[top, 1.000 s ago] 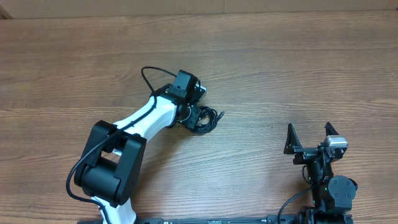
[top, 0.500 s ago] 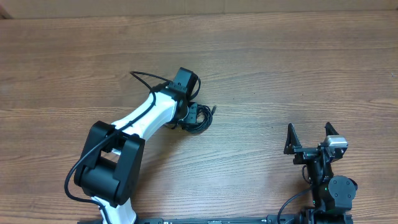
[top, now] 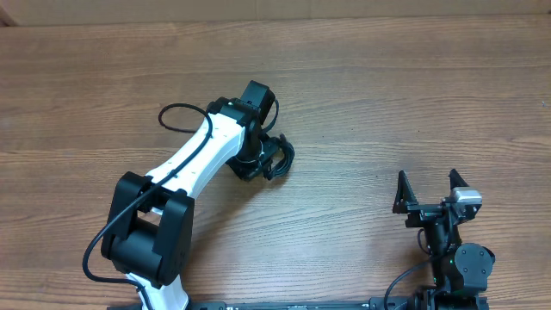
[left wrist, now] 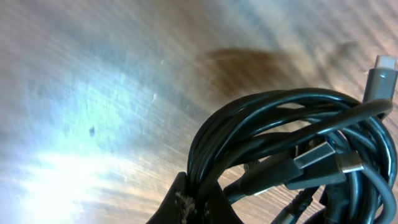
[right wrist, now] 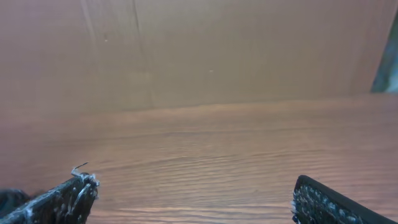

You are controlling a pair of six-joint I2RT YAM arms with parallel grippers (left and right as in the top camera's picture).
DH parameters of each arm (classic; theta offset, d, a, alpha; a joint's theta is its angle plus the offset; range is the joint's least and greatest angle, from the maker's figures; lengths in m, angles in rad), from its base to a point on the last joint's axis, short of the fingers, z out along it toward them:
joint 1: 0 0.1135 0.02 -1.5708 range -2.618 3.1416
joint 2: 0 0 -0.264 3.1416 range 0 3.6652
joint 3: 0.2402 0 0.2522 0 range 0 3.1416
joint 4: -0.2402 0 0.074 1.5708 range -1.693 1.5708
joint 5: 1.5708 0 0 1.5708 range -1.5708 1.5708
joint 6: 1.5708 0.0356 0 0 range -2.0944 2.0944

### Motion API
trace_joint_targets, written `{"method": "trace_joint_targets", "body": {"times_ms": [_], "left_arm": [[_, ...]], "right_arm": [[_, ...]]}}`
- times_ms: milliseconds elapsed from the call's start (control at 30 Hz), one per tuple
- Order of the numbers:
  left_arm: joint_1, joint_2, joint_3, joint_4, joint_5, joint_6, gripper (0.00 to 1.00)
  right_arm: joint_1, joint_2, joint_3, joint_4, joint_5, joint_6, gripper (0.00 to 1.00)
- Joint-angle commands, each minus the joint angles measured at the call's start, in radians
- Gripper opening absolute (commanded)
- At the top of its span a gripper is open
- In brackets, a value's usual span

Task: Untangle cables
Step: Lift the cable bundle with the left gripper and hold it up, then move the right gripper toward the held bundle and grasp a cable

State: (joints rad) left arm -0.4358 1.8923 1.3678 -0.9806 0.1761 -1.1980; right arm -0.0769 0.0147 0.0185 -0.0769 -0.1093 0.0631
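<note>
while the cables (left wrist: 267,102) sit clamped in the left fingers (left wrist: 186,206), bundle coiled — right fingers (right wrist: 62,200) apart

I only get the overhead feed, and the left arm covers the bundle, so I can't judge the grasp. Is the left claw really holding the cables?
Observer: Yes. In the left wrist view the left claw is closed on several loops of the cables at the bottom of the frame.
Operator: Are the loops separated at all?
Observer: No, they are wound together in one tight coil, with strands crossing each other.
Operator: Any plug ends free to pull?
Observer: One silver-tipped plug sticks out at the coil's upper right. Two others lie inside the coil.
</note>
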Motion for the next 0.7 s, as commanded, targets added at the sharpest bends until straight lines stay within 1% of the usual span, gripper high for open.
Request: {"method": "trace_joint_targets", "body": {"times_ms": [0, 100, 133, 233, 300, 367, 433, 500, 567, 667], "left_arm": [[0.005, -0.03, 0.019, -0.016, 0.052, -0.165, 0.04], [0.003, -0.03, 0.014, -0.018, 0.048, -0.172, 0.04], [0.003, -0.03, 0.012, -0.018, 0.046, -0.172, 0.04], [0.003, -0.029, 0.009, -0.015, 0.046, -0.169, 0.04], [0.003, -0.029, 0.009, -0.017, 0.047, -0.135, 0.04], [0.003, -0.029, 0.009, -0.016, 0.046, -0.09, 0.04], [0.003, -0.029, 0.009, -0.01, 0.046, -0.054, 0.04], [0.003, -0.029, 0.009, -0.01, 0.051, -0.05, 0.04], [0.005, -0.029, 0.009, -0.01, 0.063, -0.05, 0.04], [0.011, -0.029, 0.009, -0.01, 0.14, -0.074, 0.04]], "right_arm": [[0.005, -0.011, -0.011, 0.006, -0.061, 0.272, 1.0], [0.005, -0.005, -0.011, 0.017, -0.166, 0.541, 1.0], [0.005, -0.003, -0.011, 0.021, -0.202, 0.6, 1.0], [0.005, -0.003, -0.011, 0.024, -0.237, 0.707, 1.0], [0.005, -0.003, -0.011, 0.023, -0.256, 0.779, 1.0], [0.005, -0.003, -0.011, 0.024, -0.275, 0.785, 1.0], [0.005, 0.0, -0.01, 0.024, -0.323, 0.708, 1.0], [0.005, 0.01, -0.006, 0.018, -0.369, 0.659, 1.0], [0.005, 0.036, 0.017, -0.018, -0.391, 0.642, 1.0], [0.005, 0.098, 0.08, -0.107, -0.391, 0.633, 1.0]]}}
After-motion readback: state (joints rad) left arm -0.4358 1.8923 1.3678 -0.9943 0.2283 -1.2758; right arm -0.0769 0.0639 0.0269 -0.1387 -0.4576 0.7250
